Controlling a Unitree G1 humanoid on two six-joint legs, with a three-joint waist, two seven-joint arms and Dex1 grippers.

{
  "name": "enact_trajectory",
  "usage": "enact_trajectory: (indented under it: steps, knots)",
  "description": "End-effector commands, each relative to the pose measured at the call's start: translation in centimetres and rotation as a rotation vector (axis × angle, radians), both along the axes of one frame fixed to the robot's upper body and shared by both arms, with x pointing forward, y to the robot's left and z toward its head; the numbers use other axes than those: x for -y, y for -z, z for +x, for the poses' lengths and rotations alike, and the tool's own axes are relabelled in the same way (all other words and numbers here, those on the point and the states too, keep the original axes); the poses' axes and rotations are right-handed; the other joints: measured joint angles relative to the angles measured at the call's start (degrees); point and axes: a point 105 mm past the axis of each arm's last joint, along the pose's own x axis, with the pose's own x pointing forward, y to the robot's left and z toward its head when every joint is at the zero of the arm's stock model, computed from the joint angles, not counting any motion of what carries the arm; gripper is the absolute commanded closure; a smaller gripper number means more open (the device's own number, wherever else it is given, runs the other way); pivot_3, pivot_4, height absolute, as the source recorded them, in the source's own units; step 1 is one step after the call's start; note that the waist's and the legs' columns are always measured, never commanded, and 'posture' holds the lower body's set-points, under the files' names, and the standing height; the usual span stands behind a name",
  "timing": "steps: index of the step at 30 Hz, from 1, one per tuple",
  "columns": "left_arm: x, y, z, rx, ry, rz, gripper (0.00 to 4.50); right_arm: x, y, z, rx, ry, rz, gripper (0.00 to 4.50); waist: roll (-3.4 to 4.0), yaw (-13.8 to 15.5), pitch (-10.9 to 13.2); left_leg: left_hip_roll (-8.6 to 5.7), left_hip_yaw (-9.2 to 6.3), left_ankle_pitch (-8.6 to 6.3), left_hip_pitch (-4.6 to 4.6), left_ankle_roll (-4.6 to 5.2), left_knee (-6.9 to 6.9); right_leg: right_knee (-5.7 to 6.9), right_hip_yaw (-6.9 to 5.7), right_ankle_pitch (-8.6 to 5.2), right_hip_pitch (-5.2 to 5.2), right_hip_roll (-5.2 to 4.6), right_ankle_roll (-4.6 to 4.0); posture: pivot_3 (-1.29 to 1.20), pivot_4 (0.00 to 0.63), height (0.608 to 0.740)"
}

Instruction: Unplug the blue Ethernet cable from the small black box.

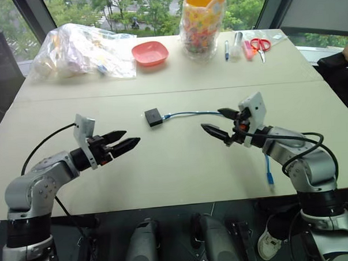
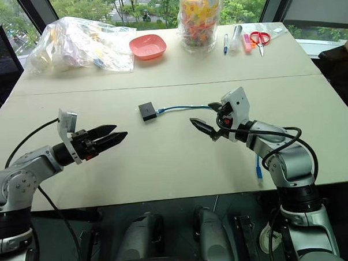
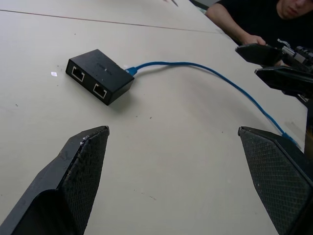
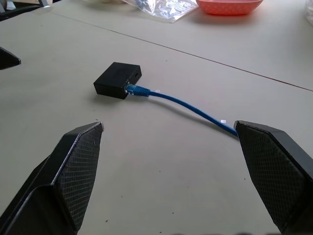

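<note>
Blue cable (image 1: 192,113) runs rightward from box (image 1: 153,117) at mid-surface, still plugged | right fingers (image 1: 219,123) nearer its plug, left fingers (image 1: 120,141) nearer the box | you have both sets apart, empty

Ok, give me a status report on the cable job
Left gripper and right gripper open, empty, above the table. Blue Ethernet cable plugged into small black box. Nothing in the way.
</note>
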Motion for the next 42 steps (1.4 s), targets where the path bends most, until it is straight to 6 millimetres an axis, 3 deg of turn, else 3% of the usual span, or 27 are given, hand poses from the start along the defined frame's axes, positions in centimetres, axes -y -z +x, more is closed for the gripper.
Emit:
enact_trajectory:
  steps: [1,14,17,19,23,27,32,42]
  knots:
    - [0.0,-1.2,-0.1,0.051,0.023,0.006,0.11,-0.4,-1.3,-0.1,0.063,-0.013,0.006,0.0,0.0,0.02,0.0,0.0,0.0,0.0,0.0,0.0,0.0,0.0,0.0,0.0,0.0,0.0,0.0,0.0,0.15,0.74]
    - [-0.2,-1.3,0.9,0.069,-0.004,0.051,0.11,-0.4,-0.9,0.2,0.085,-0.019,-0.041,0.0,0.0,-0.01,0.0,0.0,0.0,0.0,0.0,0.0,0.03,0.05,0.0,0.01,0.0,0.02,0.0,0.0,0.15,0.74]
    - [-0.9,-1.1,1.9,0.102,0.007,0.141,0.11,-1.1,-0.7,2.1,0.109,-0.087,-0.113,0.0,-0.01,-0.19,0.0,-0.03,0.02,0.01,0.03,0.0,0.06,0.05,0.0,0.01,0.02,0.03,-0.01,0.0,0.15,0.74]
    - [-2.4,-0.9,2.8,0.111,-0.001,0.22,0.11,-1.8,-0.9,3.8,0.096,-0.131,-0.093,0.0,0.0,-0.29,0.0,-0.07,0.1,0.02,0.1,0.0,0.11,0.05,0.01,0.07,0.04,0.07,-0.11,0.0,0.15,0.74]
    - [-3.2,-1.9,3.0,0.126,0.064,0.252,0.11,-2.5,-0.4,6.4,0.076,-0.19,-0.116,0.0,-0.01,-0.41,0.0,-0.02,0.07,0.03,0.14,-0.02,0.09,0.08,0.0,0.13,0.02,0.15,-0.19,0.0,0.15,0.74]
    - [-3.9,-3.7,2.2,0.14,0.116,0.268,0.11,-4.0,0.9,9.0,0.045,-0.235,-0.205,0.0,-0.01,-0.42,0.01,-0.03,0.18,0.03,0.02,-0.01,-0.02,0.12,0.02,0.24,-0.12,0.16,-0.01,0.0,0.15,0.74]
    - [-4.4,-5.2,1.4,0.169,0.072,0.207,0.11,-7.1,1.3,10.1,0.032,-0.262,-0.258,0.0,0.0,-0.59,0.01,-0.04,0.36,0.06,-0.17,-0.03,-0.02,0.24,0.06,0.31,-0.35,0.14,-0.05,0.0,0.15,0.74]
    - [-3.1,-3.6,-1.3,0.164,-0.065,0.139,0.11,-12.2,4.3,9.8,-0.037,-0.263,-0.432,0.0,-0.01,-0.56,0.01,0.03,0.29,0.2,-0.05,-0.28,0.03,0.56,0.14,0.31,-0.35,0.08,-0.06,0.0,0.15,0.74]
